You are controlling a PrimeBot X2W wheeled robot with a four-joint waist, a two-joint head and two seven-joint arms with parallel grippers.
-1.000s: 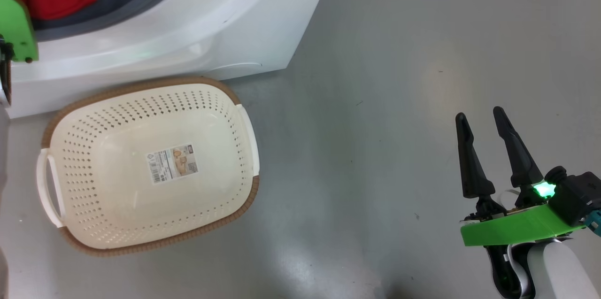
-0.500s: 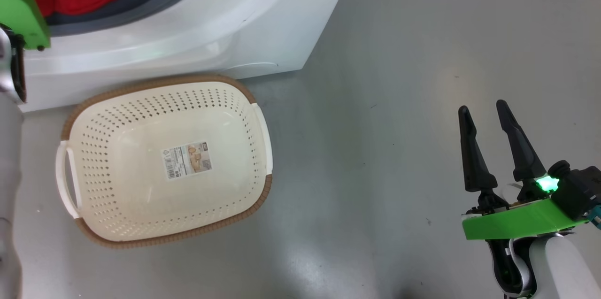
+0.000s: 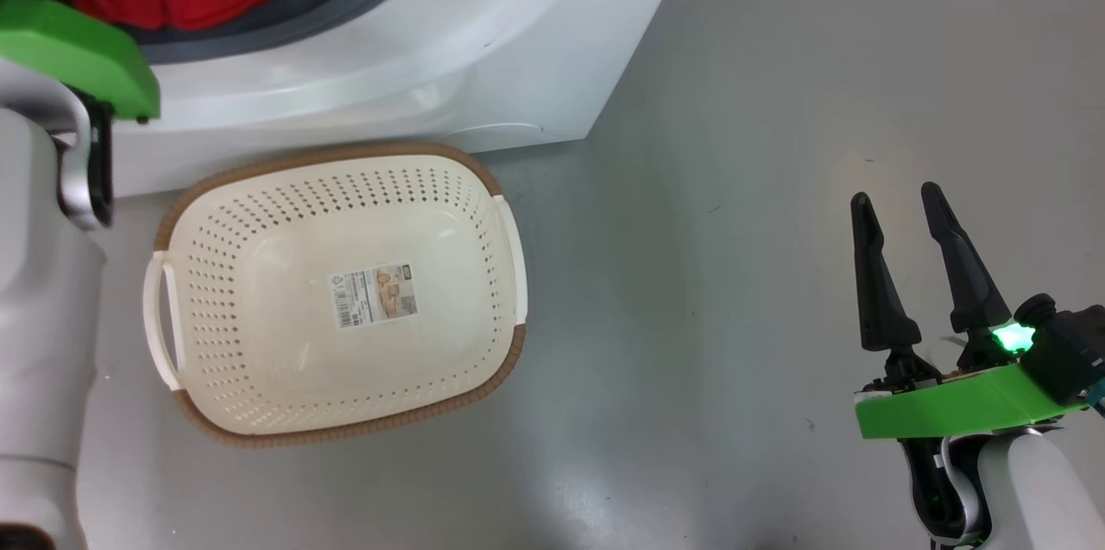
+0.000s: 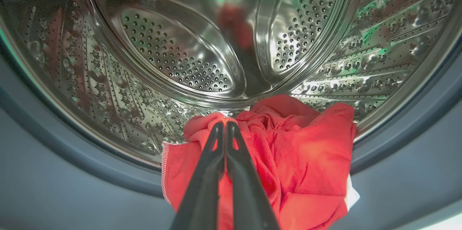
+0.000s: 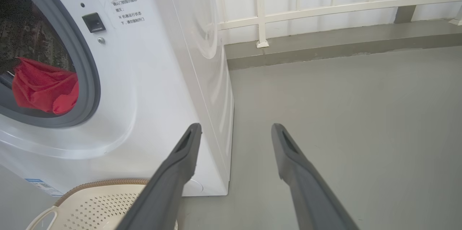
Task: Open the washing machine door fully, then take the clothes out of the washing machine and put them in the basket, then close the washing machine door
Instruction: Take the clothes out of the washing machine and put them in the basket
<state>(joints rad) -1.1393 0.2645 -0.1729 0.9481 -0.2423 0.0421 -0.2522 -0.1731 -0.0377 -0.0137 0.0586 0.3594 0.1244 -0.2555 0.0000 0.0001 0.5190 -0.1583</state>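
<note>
- left gripper (image 4: 224,125): fingers pressed together, tips pinching a fold of the red clothes (image 4: 306,150) at the drum mouth
- clothes hang out over the grey gasket (image 4: 54,172), with the steel drum (image 4: 173,56) behind
- right gripper (image 3: 897,196): fingers apart, holding nothing, above bare floor, well right of the washer (image 3: 483,32)
- basket (image 3: 345,150) on the floor just beside the washer front, sticker (image 3: 375,297) on its bottom
- floor (image 3: 691,274): smooth grey, slight glare
- right wrist view adds the room: white railing (image 5: 325,8) on a grey kerb (image 5: 325,42), and the latch (image 5: 94,22) beside the opening
- left wrist view adds the drum's inside
</note>
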